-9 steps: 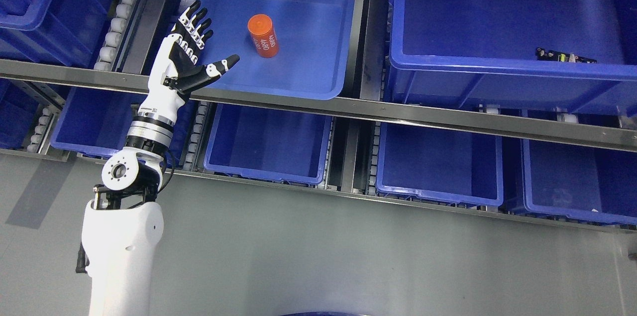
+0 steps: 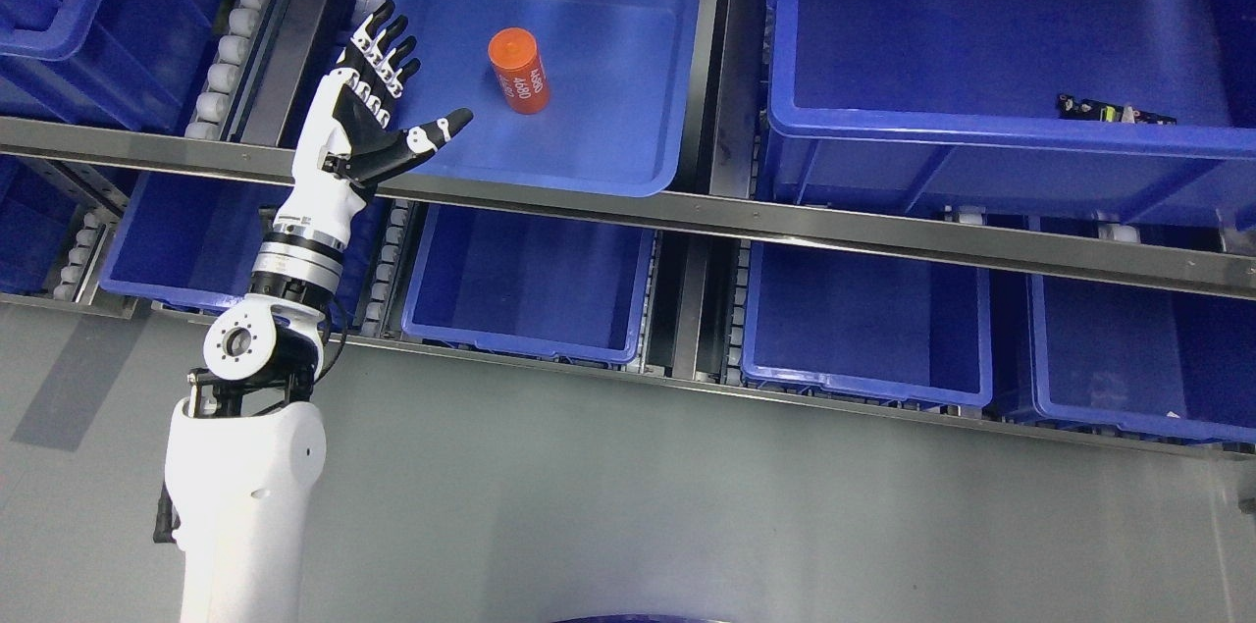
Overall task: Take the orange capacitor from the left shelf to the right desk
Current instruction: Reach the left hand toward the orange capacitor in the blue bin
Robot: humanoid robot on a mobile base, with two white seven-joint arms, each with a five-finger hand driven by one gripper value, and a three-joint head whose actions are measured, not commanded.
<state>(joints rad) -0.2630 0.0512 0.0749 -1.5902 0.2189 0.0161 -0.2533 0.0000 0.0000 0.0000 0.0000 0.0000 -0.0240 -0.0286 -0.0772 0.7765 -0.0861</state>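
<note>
capacitor [image 2: 518, 71] — right of open fingers [image 2: 378, 54]

"4680" on orange capacitor [image 2: 518, 71]

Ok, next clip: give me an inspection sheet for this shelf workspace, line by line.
Surface: metal roller shelf rail across the view, grey floor below.
Job's things: orange cylindrical capacitor with white print, standing alone in a shallow blue plastic tray on the upper level.
Clutter: small dark circuit part in the large blue plastic bin to the right; lower bins look empty.
Robot hands: left robot hand open, fingers spread over the tray's left rim, apart from the capacitor; right not in view.
Cables: thin black cable at the left wrist joint.
Surroundings: more blue bins at upper left; no person seen.
</note>
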